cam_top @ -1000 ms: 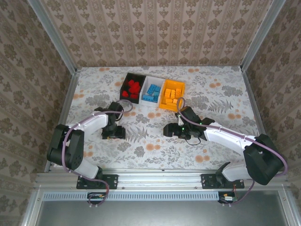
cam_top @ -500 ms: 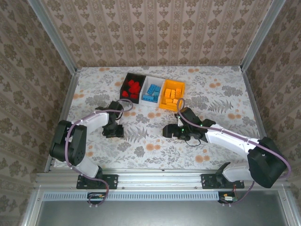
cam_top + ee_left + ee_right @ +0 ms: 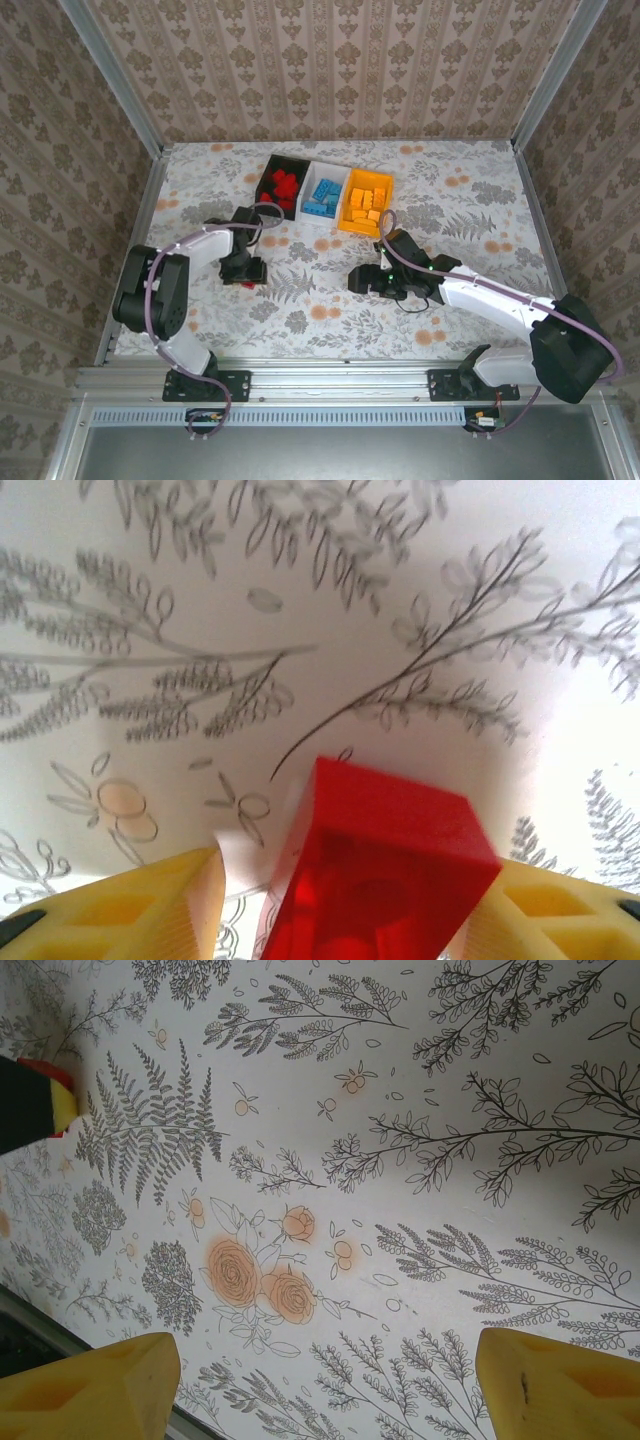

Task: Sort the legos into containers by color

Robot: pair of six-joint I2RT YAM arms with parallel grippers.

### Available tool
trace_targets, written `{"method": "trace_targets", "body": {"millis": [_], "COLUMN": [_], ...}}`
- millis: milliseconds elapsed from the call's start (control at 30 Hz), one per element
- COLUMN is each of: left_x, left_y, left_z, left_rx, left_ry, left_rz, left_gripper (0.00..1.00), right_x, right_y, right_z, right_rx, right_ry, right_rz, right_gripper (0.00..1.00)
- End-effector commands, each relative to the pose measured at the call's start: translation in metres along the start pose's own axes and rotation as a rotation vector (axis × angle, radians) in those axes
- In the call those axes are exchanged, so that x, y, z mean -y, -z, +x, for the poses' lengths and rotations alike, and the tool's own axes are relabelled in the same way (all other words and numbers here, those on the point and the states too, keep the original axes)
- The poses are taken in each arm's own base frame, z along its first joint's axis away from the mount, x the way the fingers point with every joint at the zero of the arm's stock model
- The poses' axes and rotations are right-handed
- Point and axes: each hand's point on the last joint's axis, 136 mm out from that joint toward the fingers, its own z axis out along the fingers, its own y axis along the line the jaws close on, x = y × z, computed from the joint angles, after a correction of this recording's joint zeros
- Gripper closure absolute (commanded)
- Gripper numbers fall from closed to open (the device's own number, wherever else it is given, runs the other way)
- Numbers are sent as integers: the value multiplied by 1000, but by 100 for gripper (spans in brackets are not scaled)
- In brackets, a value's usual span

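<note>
Now the jaws of the left gripper [image 3: 350, 885] are standing partly open astride a tilted red lego [image 3: 385, 850] on the table [image 3: 330, 600], with a gap showing at one finger. The jaws of the right gripper [image 3: 325, 1370] are gaping wide and empty. The containers [image 3: 328, 168] are sitting farther back, side by side.

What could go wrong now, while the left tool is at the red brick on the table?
1. The red brick sits tilted between the fingers of the left tool, with a gap on one side. Closing may pinch only a corner, so the brick could pop out or slip during the carry.
2. The black bin stands right beside the white bin. A weak grip might drop the brick into the wrong one.
</note>
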Motion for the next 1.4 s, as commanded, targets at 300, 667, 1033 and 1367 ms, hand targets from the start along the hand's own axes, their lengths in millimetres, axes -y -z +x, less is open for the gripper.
{"method": "trace_targets", "body": {"millis": [300,667,1033,1367], "left_x": [10,12,21,47], "left_y": [0,13,33,60], "left_z": [-17,-12,-23,-49], "left_rx": [16,39,87,148], "left_ry": [-39,-29,5,137], "left_rz": [27,60,166,465], "left_gripper": [67,68,68,68], "right_x": [10,8,10,16], "right_y": [6,10,12,7], "right_z": [7,3,4,9], "right_rx": [14,11,22,23], "right_ry": [-26,-11,-13,-20], "right_rz": [33,54,56,52], "right_gripper": [21,21,21,21]}}
